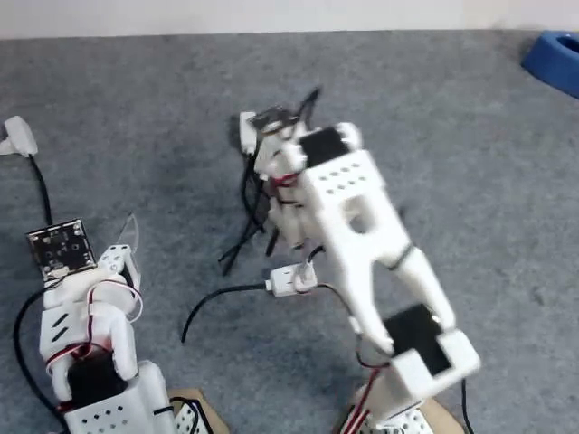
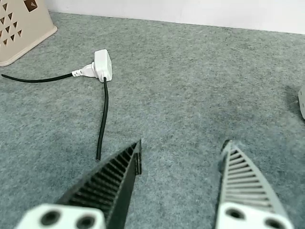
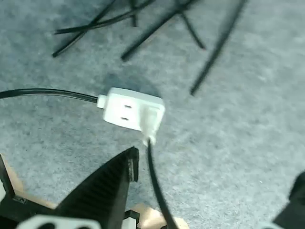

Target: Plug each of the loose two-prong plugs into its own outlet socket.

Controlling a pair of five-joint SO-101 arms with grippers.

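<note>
A white outlet socket (image 3: 125, 111) lies on the grey carpet with a white plug (image 3: 152, 119) at its end and black cords leading off both. My right gripper (image 3: 214, 167) hangs open just above and beside it, with nothing between its fingers. From above, that socket (image 1: 291, 278) lies under the right arm (image 1: 353, 217). A second socket (image 2: 102, 64) has a plug (image 2: 83, 72) in its side. It lies far ahead of my open, empty left gripper (image 2: 181, 152), and in the high view it is at the far left (image 1: 18, 136). A third socket (image 1: 246, 131) lies beyond the right arm.
Several loose black cords (image 1: 246, 226) tangle beneath the right arm (image 3: 143, 28). A beige basket (image 2: 19, 28) stands past the left socket. A blue container (image 1: 554, 56) sits at the far right corner. Wooden arm bases (image 1: 194, 402) line the near edge.
</note>
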